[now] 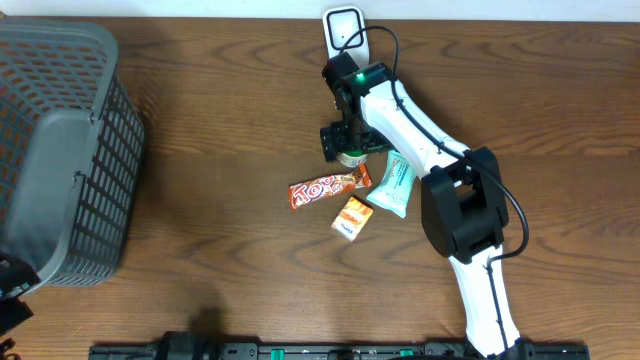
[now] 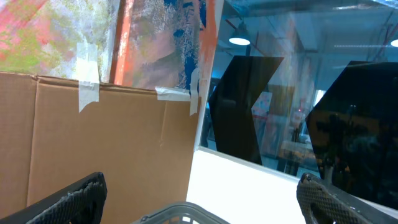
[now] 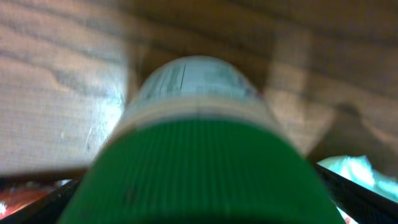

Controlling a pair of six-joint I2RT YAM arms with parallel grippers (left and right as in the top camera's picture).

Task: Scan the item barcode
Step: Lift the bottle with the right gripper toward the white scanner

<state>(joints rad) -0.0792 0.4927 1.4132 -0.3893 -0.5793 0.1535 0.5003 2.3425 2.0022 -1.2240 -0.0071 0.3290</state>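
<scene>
Bottle (image 3: pixel 199 143) sits within right gripper (image 1: pixel 347 140), clamped or loose unclear, arm stretched forward.

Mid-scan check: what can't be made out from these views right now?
- Barcode on the bottle: the right wrist view is blurred and the green cap fills its lower middle; overhead, the right gripper covers it.
- Whether its fingers touch the bottle: blurred, and cut off at the right wrist view's lower corners.
- Barcodes on the candy bar, orange packet and teal packet: too small overhead.
</scene>
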